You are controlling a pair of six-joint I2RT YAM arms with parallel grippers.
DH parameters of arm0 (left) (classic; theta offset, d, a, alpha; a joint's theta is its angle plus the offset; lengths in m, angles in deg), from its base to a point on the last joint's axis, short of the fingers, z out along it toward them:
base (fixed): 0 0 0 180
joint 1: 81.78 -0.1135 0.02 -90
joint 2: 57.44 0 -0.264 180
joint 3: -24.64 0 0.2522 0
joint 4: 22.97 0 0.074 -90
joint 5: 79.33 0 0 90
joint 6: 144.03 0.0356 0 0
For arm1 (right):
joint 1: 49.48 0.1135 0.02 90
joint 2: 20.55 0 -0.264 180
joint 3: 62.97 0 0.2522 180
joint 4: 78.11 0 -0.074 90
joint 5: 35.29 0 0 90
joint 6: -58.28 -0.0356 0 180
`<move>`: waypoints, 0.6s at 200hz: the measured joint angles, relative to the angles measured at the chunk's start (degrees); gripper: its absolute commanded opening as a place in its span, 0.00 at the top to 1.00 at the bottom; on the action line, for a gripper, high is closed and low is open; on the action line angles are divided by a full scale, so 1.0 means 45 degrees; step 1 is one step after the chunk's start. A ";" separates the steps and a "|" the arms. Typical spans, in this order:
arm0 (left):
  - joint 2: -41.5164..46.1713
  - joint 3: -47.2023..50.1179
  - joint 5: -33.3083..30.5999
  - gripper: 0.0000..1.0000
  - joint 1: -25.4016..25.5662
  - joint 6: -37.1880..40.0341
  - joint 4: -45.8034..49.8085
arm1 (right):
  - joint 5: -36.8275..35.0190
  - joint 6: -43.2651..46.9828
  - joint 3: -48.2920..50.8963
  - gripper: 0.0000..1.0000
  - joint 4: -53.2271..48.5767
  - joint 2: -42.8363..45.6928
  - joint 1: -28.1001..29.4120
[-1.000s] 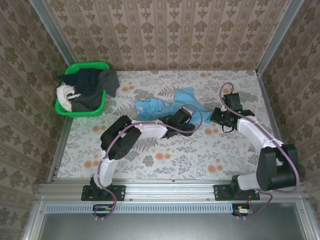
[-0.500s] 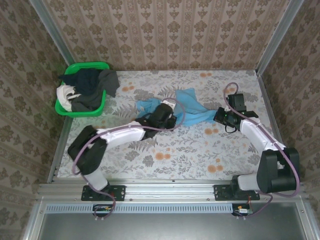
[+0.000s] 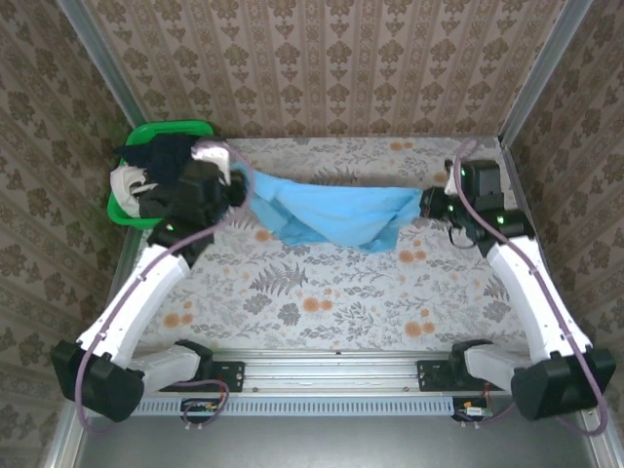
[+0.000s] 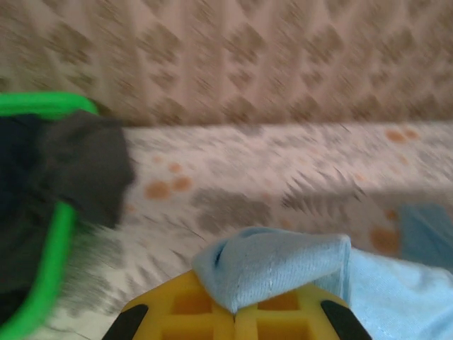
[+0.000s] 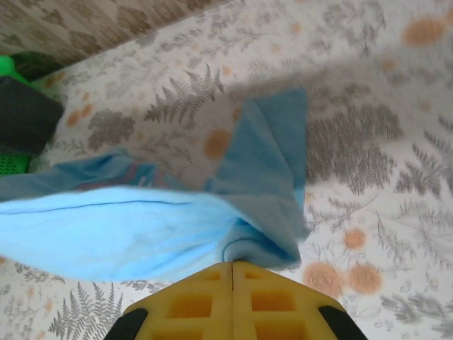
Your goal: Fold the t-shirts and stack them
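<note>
The light blue t-shirt (image 3: 336,210) hangs stretched between the two grippers, sagging in the middle over the floral table (image 3: 322,292). The left gripper (image 3: 237,185) pinches one end, just beside the green basket (image 3: 175,128) of dark and white shirts (image 3: 161,166). The right gripper (image 3: 426,205) seems clamped on the other end, well apart from the left.

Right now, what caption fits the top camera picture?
Left hand and right hand hold a light blue t-shirt stretched over the table.
</note>
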 measured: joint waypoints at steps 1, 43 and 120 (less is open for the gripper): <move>-0.0083 -0.0112 0.0044 1.00 -0.0083 0.0015 0.0019 | -0.0053 0.0015 -0.0126 1.00 -0.0044 -0.0102 0.0019; -0.6280 -0.9170 0.2676 1.00 -0.2195 0.1001 0.0826 | -0.2113 0.0860 -0.7053 1.00 -0.1899 -0.5416 0.1190; -1.1754 -2.0682 0.4770 1.00 -0.2584 0.2234 0.3769 | -0.4192 0.1088 -2.1449 1.00 -0.5484 -1.0996 0.0889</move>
